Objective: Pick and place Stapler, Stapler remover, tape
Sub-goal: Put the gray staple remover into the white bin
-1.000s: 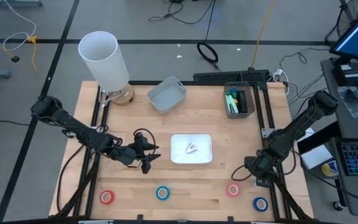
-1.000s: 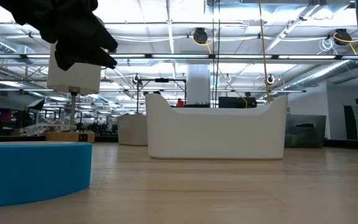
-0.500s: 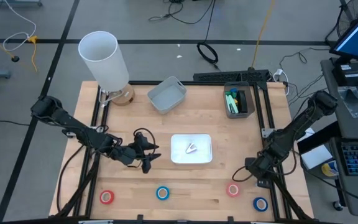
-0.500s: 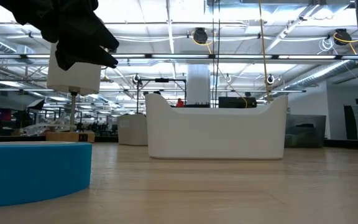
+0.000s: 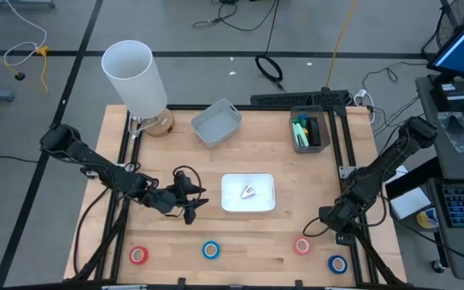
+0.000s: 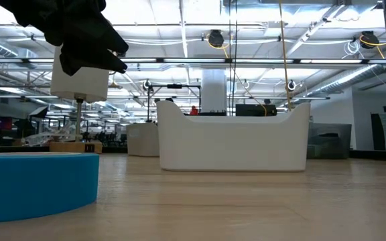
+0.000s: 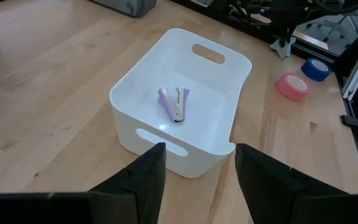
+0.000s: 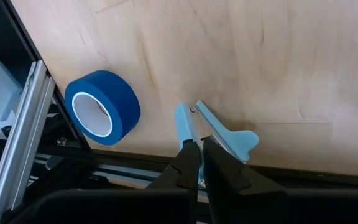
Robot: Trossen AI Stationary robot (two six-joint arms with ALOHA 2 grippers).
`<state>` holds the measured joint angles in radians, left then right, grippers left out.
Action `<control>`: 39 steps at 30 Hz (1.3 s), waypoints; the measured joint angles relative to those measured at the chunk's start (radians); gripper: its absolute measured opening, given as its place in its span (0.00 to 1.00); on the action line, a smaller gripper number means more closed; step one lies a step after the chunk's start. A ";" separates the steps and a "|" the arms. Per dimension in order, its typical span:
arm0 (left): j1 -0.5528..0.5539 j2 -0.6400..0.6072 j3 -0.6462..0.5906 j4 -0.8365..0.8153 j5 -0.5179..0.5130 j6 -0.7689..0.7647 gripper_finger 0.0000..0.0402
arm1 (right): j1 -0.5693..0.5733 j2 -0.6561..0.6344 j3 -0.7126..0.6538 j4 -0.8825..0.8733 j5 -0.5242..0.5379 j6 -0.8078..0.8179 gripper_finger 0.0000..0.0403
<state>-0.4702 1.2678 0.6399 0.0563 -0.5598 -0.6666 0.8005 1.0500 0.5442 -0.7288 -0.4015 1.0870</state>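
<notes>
Right gripper [image 8: 197, 152]: jaws seen pressed together, clamped on the light-blue stapler remover [image 8: 219, 134], low at the table's right edge. A blue tape roll [image 8: 102, 109] is seen just beside it; a red tape roll [image 5: 302, 246] lies near, another blue roll [image 5: 210, 250] and red roll [image 5: 138, 255] are spread along the front edge. Left gripper [image 7: 196, 165]: jaws held apart, nothing between them, hovering just left of the white bin [image 7: 134, 88], in which a purple stapler-like item [image 7: 174, 103] is seen. A grey tray [image 5: 216, 122] sits farther back.
</notes>
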 joint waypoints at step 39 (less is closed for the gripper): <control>0.000 0.000 0.000 0.001 0.000 0.030 0.48 | -0.044 -0.283 0.006 0.646 0.809 -0.625 0.00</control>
<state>-0.4702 1.2678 0.6403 0.0570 -0.5601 -0.6364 0.7570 0.7666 0.5499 -0.0831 0.4070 0.4617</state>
